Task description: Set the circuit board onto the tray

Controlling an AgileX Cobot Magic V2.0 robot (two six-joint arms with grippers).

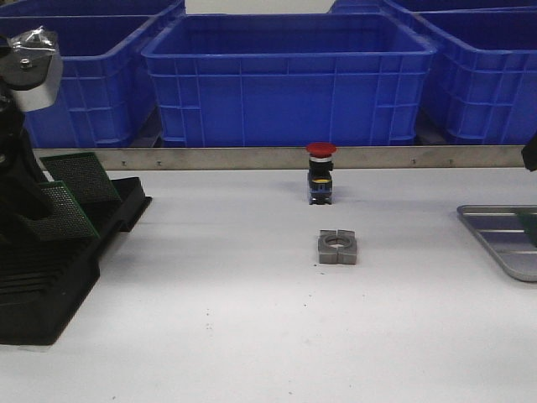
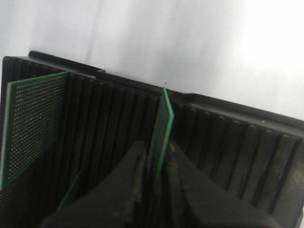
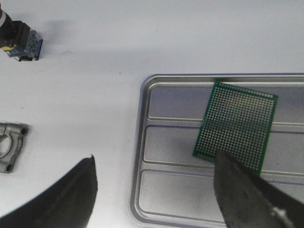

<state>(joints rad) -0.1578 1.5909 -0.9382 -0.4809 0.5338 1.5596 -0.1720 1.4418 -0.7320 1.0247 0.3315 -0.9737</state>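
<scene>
- On the table's left, the left gripper [image 2: 154,164] pinches the edge of a green circuit board [image 2: 161,128] that stands upright in the black slotted rack [image 2: 223,142], the fingers [image 2: 135,166] pressed against both of its faces.
- A second perforated board [image 2: 31,128] stands in the same rack, a few slots away from the held one; in the front view two boards [image 1: 71,193] lean above the rack's far end, with the left arm [image 1: 21,126] crowding in beside them.
- At the table's right edge lies the grey metal tray [image 3: 142,142], its ribbed floor carrying another green perforated board [image 3: 237,126] laid flat and slightly askew.
- The right gripper [image 3: 156,190] hangs over the tray's near end with its fingers spread wide, one fingertip [image 3: 247,190] overlapping that board's corner in the wrist view; whether it touches cannot be told.
- Between rack and tray, in the middle of the white table [image 1: 210,319], sit a red-capped push-button switch [image 1: 320,172] and, nearer the camera, a grey metal clamp block [image 1: 337,247] with a round bore.
- Blue plastic bins [image 1: 289,80] line the back behind a metal rail [image 1: 252,157].
</scene>
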